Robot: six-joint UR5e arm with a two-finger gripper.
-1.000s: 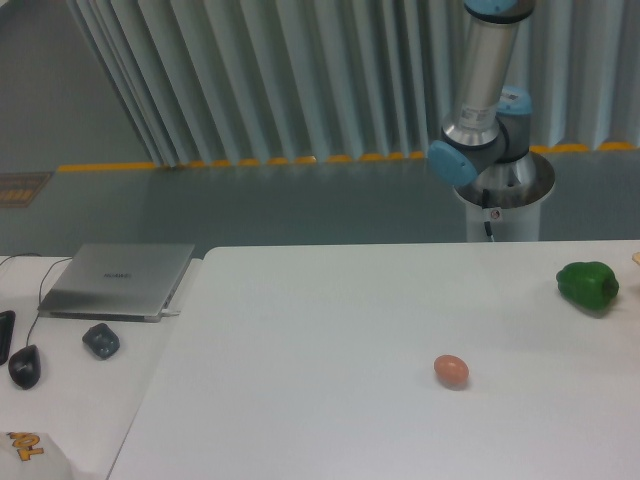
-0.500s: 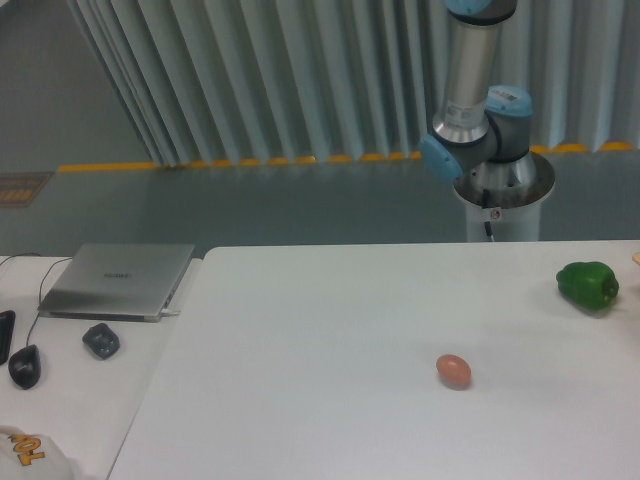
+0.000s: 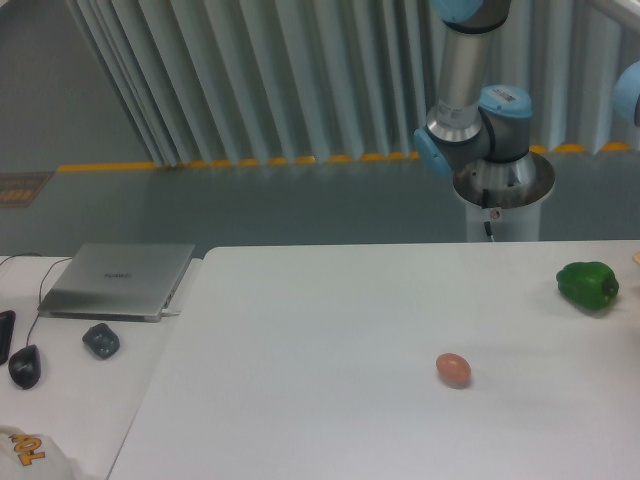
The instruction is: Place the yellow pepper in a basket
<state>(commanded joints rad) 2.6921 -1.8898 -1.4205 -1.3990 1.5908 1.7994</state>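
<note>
Egg (image 3: 453, 369) mid-table (image 3: 330, 330), green pepper (image 3: 588, 285) — far right

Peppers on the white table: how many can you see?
1: a green pepper near the table's right edge. No yellow one shows; any might lie outside the picture.

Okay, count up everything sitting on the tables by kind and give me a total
Green bell pepper: 1
Brownish egg: 1
Laptop: 1
Computer mouse: 1
Small dark lump: 1
Total: 5
No yellow pepper or basket shows; two items cut off at the left edge are left out.
</note>
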